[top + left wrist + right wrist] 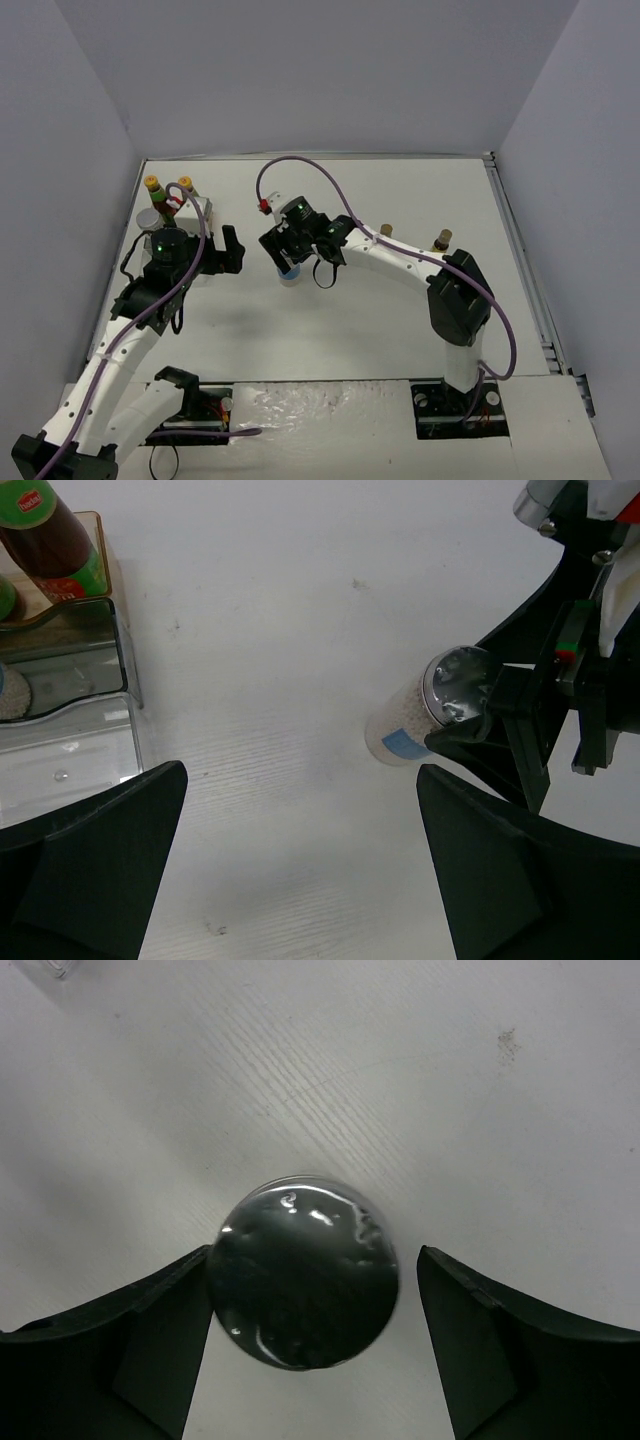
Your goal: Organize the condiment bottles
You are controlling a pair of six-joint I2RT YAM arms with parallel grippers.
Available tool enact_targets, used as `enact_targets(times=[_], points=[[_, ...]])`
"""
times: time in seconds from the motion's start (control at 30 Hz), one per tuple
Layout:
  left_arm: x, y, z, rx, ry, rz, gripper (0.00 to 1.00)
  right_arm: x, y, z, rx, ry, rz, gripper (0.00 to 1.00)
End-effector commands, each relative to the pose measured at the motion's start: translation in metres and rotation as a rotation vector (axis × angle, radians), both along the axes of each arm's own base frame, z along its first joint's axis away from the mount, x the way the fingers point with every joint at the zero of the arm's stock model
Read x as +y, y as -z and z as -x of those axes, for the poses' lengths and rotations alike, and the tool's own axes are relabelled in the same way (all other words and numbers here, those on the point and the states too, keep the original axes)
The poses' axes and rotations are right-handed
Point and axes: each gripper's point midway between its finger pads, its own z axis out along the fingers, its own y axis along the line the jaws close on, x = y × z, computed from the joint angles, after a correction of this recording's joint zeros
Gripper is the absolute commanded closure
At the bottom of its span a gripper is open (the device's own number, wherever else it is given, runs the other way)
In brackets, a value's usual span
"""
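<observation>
Two arms reach over a white worktop [330,330]. The right gripper [312,1258] has its jaws parted around a white, blue-labelled jar [405,730], which stands near the middle of the worktop. From the right wrist view, one finger [140,1340] lies against the edge of the silver lid [303,1272]. A clear strip of worktop shows between the lid and the other finger, so the jar is released, not clamped.

The left gripper [302,770] is fully spread and empty. It hovers just left of the jar, between it and the clear tray [125,670].

The tray sits at the far left of the worktop. It holds one dark orange-capped bottle [152,186] and a second dark bottle [185,186] side by side at its back. A second silver-lidded jar [147,218] sits in front of them.

One tiny yellow bottle [386,232] and another tiny yellow bottle [443,239], both brown-capped, stand apart on the right half of the worktop, just beyond the right arm.
</observation>
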Motion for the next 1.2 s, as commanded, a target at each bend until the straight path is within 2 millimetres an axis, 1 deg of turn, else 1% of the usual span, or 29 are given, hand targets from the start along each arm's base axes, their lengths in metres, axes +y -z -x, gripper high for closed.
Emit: enact_targets(times=[0.0, 0.07, 0.17, 0.27, 0.33, 0.37, 0.4, 0.47, 0.57, 0.63, 0.67, 0.7, 0.77, 0.93, 1.03, 1.07, 1.17], points=[[-0.013, -0.025, -0.009, -0.093, 0.052, 0.045, 0.03, 0.000, -0.066, -0.007, -0.132, 0.012, -0.115, 0.09], [-0.017, -0.027, -0.011, -0.096, 0.063, 0.062, 0.03, -0.007, -0.079, -0.004, -0.153, 0.023, -0.127, 0.03], [-0.028, -0.026, -0.013, -0.083, 0.093, 0.081, 0.03, -0.030, -0.106, 0.004, -0.186, 0.052, -0.141, 0.00], [-0.045, -0.029, -0.016, -0.088, 0.134, 0.088, 0.03, -0.067, -0.127, 0.006, -0.240, 0.143, -0.141, 0.00], [-0.056, -0.031, -0.019, -0.094, 0.156, 0.077, 0.03, -0.099, -0.147, 0.007, -0.275, 0.223, -0.172, 0.00], [-0.061, -0.031, -0.020, -0.096, 0.164, 0.071, 0.03, -0.115, -0.152, 0.007, -0.285, 0.268, -0.181, 0.00], [-0.066, -0.030, -0.022, -0.094, 0.169, 0.067, 0.03, -0.130, -0.148, 0.004, -0.283, 0.319, -0.175, 0.00], [-0.079, -0.028, -0.024, -0.087, 0.186, 0.072, 0.03, -0.164, -0.152, 0.005, -0.299, 0.407, -0.193, 0.00], [-0.093, -0.027, -0.028, -0.093, 0.202, 0.078, 0.03, -0.192, -0.156, 0.009, -0.322, 0.498, -0.211, 0.00], [-0.106, -0.020, -0.032, -0.082, 0.217, 0.069, 0.03, -0.212, -0.163, 0.015, -0.351, 0.571, -0.235, 0.00], [-0.109, -0.019, -0.031, -0.082, 0.221, 0.066, 0.03, -0.216, -0.159, 0.015, -0.349, 0.580, -0.229, 0.00], [-0.115, -0.014, -0.033, -0.075, 0.224, 0.054, 0.03, -0.221, -0.161, 0.017, -0.353, 0.599, -0.239, 0.00], [-0.124, 0.000, -0.038, -0.049, 0.223, 0.026, 0.03, -0.229, -0.167, 0.022, -0.368, 0.625, -0.265, 0.00], [-0.128, 0.022, -0.054, -0.015, 0.180, -0.023, 0.03, -0.235, -0.169, 0.029, -0.372, 0.638, -0.286, 0.00], [-0.132, 0.029, -0.059, 0.000, 0.175, -0.035, 0.03, -0.238, -0.169, 0.031, -0.372, 0.643, -0.290, 0.00], [-0.132, 0.031, -0.061, 0.005, 0.172, -0.039, 0.04, -0.238, -0.169, 0.032, -0.372, 0.643, -0.292, 0.00], [-0.135, 0.041, -0.064, 0.026, 0.163, -0.054, 0.10, -0.240, -0.167, 0.033, -0.371, 0.644, -0.288, 0.00]])
